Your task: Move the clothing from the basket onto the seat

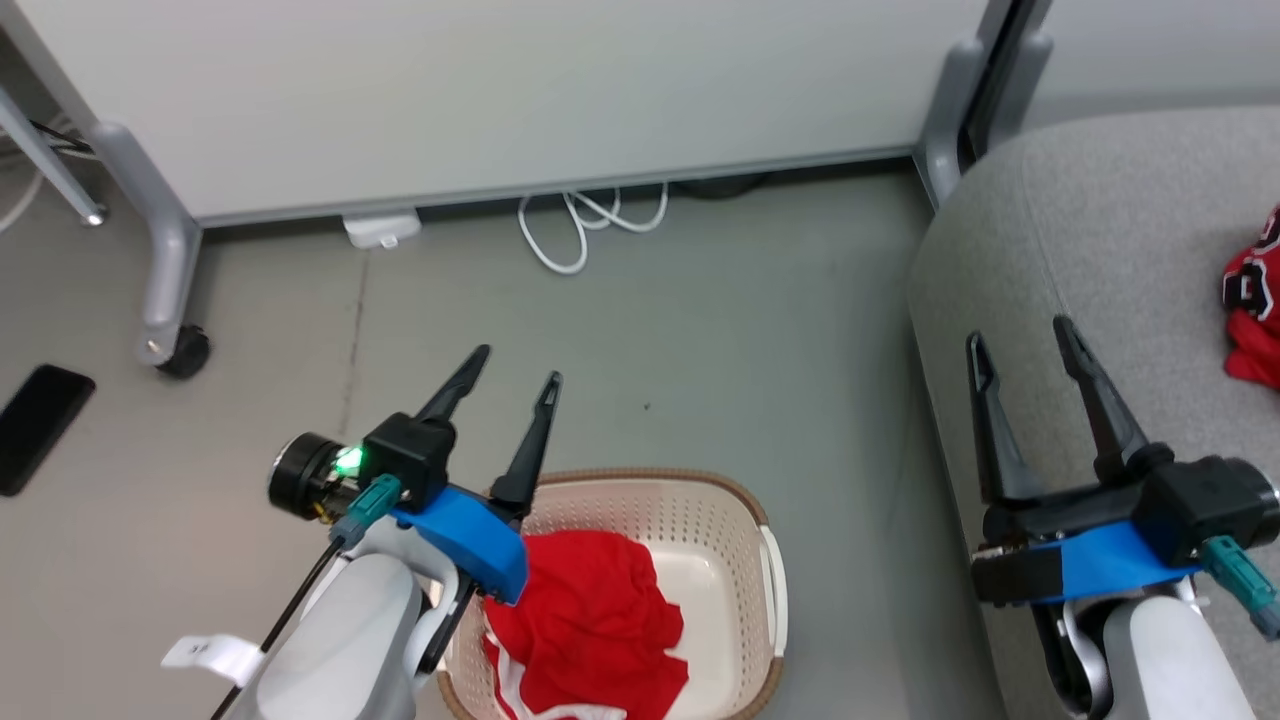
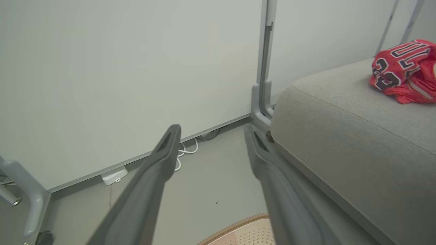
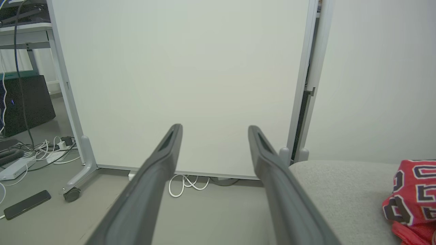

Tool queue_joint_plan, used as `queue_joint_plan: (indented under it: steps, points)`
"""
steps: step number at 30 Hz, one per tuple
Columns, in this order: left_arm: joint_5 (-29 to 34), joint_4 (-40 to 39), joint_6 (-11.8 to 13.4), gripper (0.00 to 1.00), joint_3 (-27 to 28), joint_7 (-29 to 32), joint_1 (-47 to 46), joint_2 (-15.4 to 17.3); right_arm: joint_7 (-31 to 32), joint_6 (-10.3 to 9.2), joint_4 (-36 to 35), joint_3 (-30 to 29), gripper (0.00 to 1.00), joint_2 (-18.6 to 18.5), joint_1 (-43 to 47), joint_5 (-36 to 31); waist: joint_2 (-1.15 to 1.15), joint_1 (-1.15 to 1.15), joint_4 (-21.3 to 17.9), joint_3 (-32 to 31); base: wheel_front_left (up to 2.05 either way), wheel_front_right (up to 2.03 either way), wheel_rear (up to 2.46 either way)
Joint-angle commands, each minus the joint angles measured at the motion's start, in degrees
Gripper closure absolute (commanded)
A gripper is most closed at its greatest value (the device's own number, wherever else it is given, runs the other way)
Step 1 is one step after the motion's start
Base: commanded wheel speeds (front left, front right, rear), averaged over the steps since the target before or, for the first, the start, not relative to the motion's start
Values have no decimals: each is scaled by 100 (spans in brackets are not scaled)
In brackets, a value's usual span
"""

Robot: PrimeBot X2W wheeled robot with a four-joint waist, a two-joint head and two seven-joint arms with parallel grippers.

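Both grippers are spread wide with nothing in them. Left gripper (image 1: 519, 364) hangs above the far-left corner of the basket (image 1: 690, 520). Right gripper (image 1: 1018, 331) is over the seat (image 1: 1100, 220), at the edge nearest the basket. One jersey (image 1: 1255, 300) is already on the seat, well in from its rounded corner. Red garment (image 1: 590, 610) is heaped against the basket's left wall, right side bare. It looks light, limp, probably slick sports fabric: no stiffness, will drape and trail. I'd pinch a raised fold at the top of the heap, bite deep, and lift clear of the rim before crossing.
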Motion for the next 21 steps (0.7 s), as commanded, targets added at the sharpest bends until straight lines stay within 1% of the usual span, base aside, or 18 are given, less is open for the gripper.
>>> queue_joint_plan:
  steps: [1,14,19,20,21]
  points:
    - [-61,135,-4,0,-160,-18,-210,52,-21,3,-59,13,0,3,-162,-48,0,-1,-189,392,0,0,0]
    - [-442,1857,-4,0,-2480,33,-1831,192,-21,3,-410,103,0,3,-1244,-153,0,-1,-571,2113,0,0,0]
    - [-609,2426,-4,0,-3282,225,-2357,172,-22,3,-485,172,0,4,-1553,-155,0,-1,-655,2680,0,0,0]
    - [-609,2426,-4,0,-3282,225,-2357,172,-22,3,-485,172,0,4,-1553,-155,0,-1,-655,2680,0,0,0]
    - [-648,2520,-4,0,-3427,266,-2451,169,-21,3,-506,191,0,4,-1611,-141,0,-1,-680,2795,0,0,0]
